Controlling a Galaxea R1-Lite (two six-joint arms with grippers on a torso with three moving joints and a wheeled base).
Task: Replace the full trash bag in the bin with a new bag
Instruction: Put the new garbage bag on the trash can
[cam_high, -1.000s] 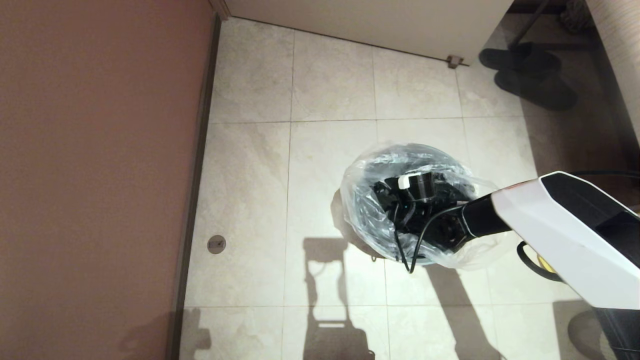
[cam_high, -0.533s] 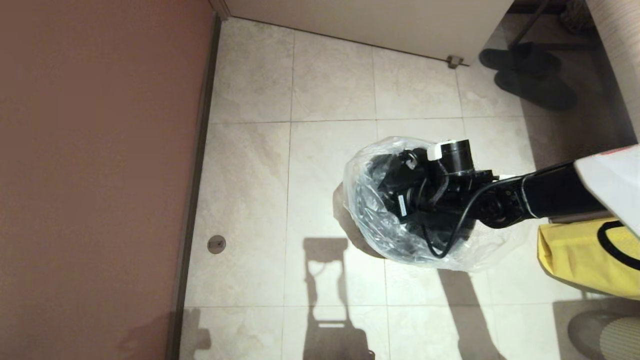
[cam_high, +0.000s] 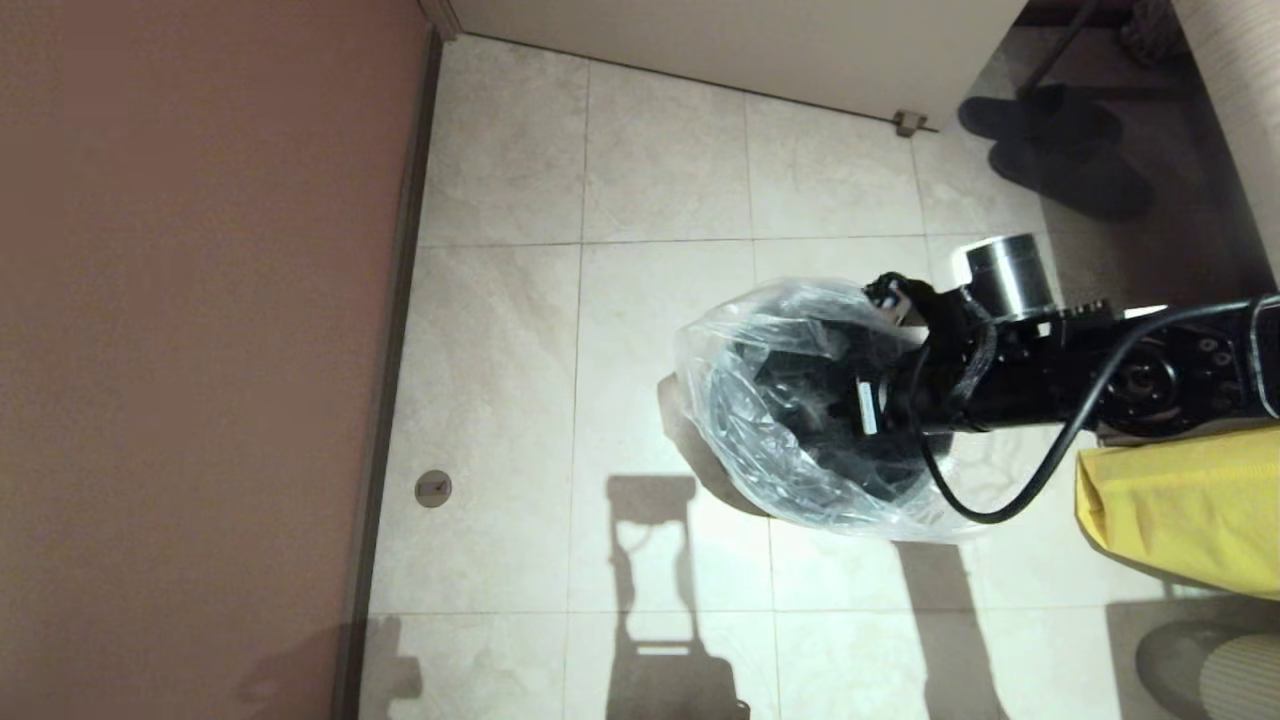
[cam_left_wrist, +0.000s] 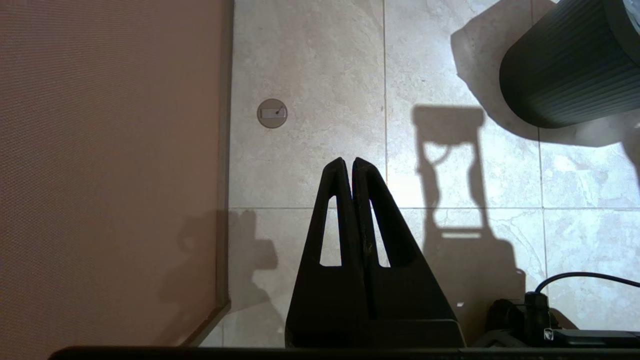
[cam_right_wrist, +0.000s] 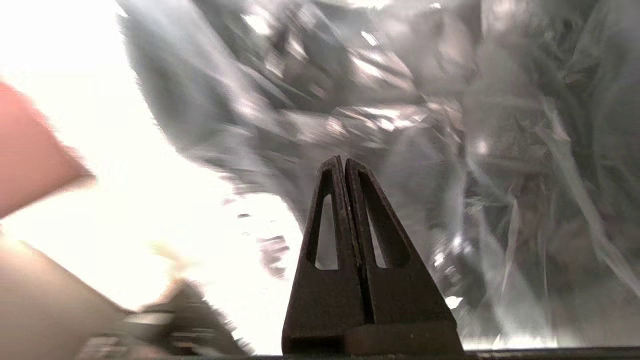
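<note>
On the beige tiled floor (cam_high: 660, 170), the right gripper (cam_right_wrist: 341, 162), fingers pressed together and seemingly empty, needed outward sweeps to seat the new bag (cam_high: 760, 440) in the bin (cam_left_wrist: 565, 65); the left gripper (cam_left_wrist: 347, 162) hung closed, empty

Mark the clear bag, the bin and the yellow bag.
thin clear crinkly plastic bag (cam_high: 740, 420), head view, its left side.
dark ribbed round bin (cam_left_wrist: 565, 70), left wrist view, outer wall.
opaque yellow bag (cam_high: 1180, 505), head view, upper face.

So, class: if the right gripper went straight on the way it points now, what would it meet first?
Probably the new bag: the right gripper, shut, points into its crinkled plastic over the bin. How far ahead the plastic lies is unclear.
</note>
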